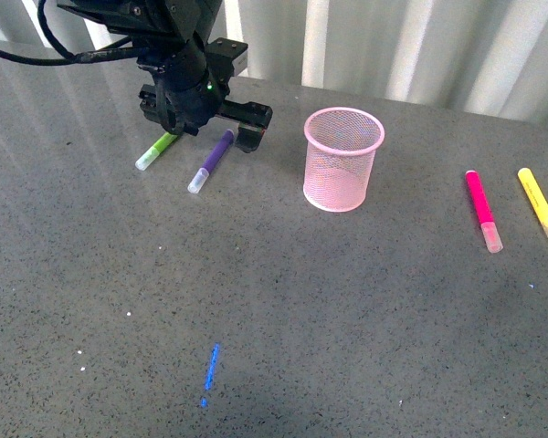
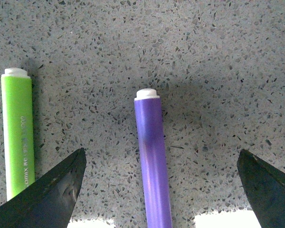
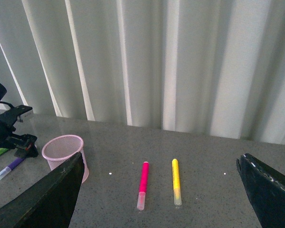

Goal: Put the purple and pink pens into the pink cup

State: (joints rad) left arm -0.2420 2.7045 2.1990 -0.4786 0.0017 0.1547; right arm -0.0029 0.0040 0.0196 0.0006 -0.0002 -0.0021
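Grey speckled table [image 1: 347,319] carries green marker [image 1: 155,151] and purple pen [image 1: 212,161] toward the far edge, pink cup [image 1: 340,173] upright beside them, pink pen [image 1: 482,210] and yellow marker [image 1: 540,206] by the right edge.

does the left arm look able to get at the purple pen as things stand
Probably yes: the left gripper is open over the purple pen, one finger on each side, with nothing in between. The green marker lies apart to one side.
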